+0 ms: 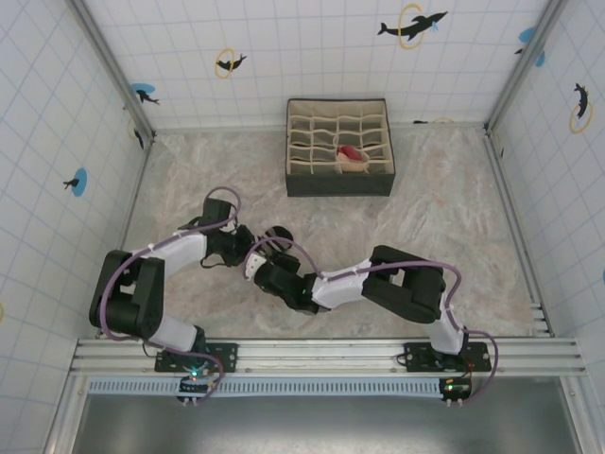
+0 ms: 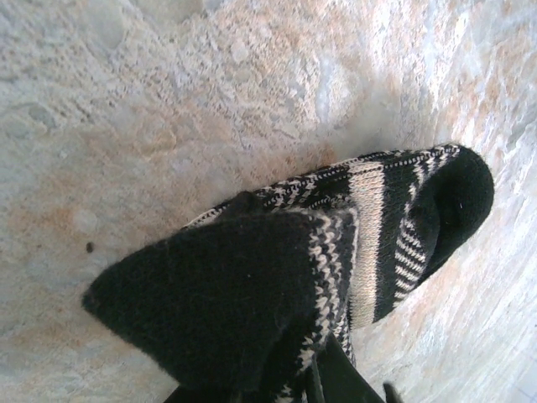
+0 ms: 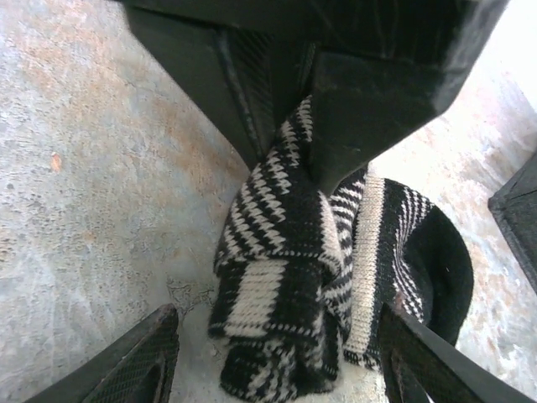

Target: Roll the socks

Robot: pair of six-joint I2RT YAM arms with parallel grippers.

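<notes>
- A marbled tabletop [image 1: 454, 236] is lying between tiled walls [image 1: 312, 57] bearing dolphin stickers [image 1: 413, 26]. A compartmented fabric organiser [image 1: 338, 185] is standing at the far centre.
- Overhead view: the peach sock [image 1: 352, 154], showing a dark red patch, is sitting in a near compartment right of the organiser's centre. The arms are meeting left of the table's centre, well apart from it, with the left gripper [image 1: 241, 246] just beside the right gripper [image 1: 269, 253].
- Left wrist view: the black striped sock [image 2: 369, 218] is lying bunched on the tabletop, its plain black end nearest and its grey-white bands behind. It is running down between this gripper's fingers [image 2: 336, 382].
- Right wrist view: the left gripper is pinching the folded sock, jaws nearly closed on it. The right gripper's jaws are standing apart, one on each side of the sock, clamping nothing.
</notes>
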